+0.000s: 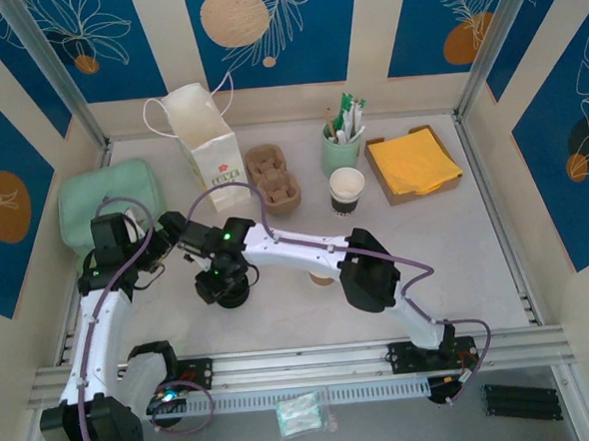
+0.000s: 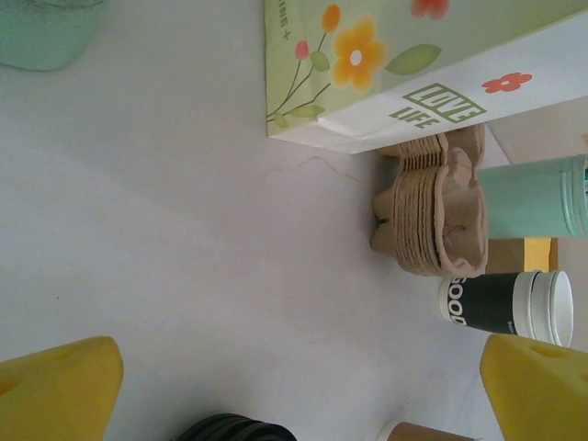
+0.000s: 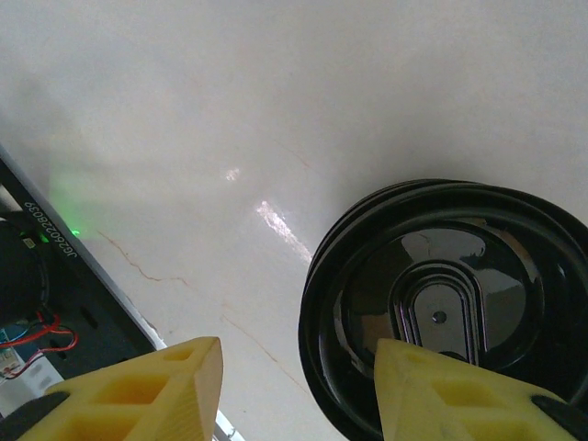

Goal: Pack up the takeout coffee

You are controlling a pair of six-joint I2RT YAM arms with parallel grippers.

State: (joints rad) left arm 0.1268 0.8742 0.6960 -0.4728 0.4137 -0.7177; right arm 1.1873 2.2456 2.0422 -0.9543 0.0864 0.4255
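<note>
The takeout coffee point(image 1: 348, 190), a white cup with a black lower band, stands at the back middle of the table, beside the mint-green cup point(image 1: 340, 150); it lies sideways at the right edge of the left wrist view point(image 2: 505, 308). My right gripper point(image 1: 221, 275) hangs over a stack of black lids point(image 3: 441, 303), open, one yellow finger point(image 3: 459, 395) above the top lid and the other off its rim; nothing is gripped point(image 3: 299, 390). My left gripper point(image 1: 156, 247) is open over bare table point(image 2: 299, 404), far left of the coffee.
A white paper bag point(image 1: 209, 136) stands at the back left, with a stack of pulp cup carriers point(image 1: 272, 177) next to it. A box of yellow napkins point(image 1: 413, 163) sits back right. A green cloth bundle point(image 1: 108, 202) lies left. A brown cup point(image 1: 321, 277) sits under the right arm.
</note>
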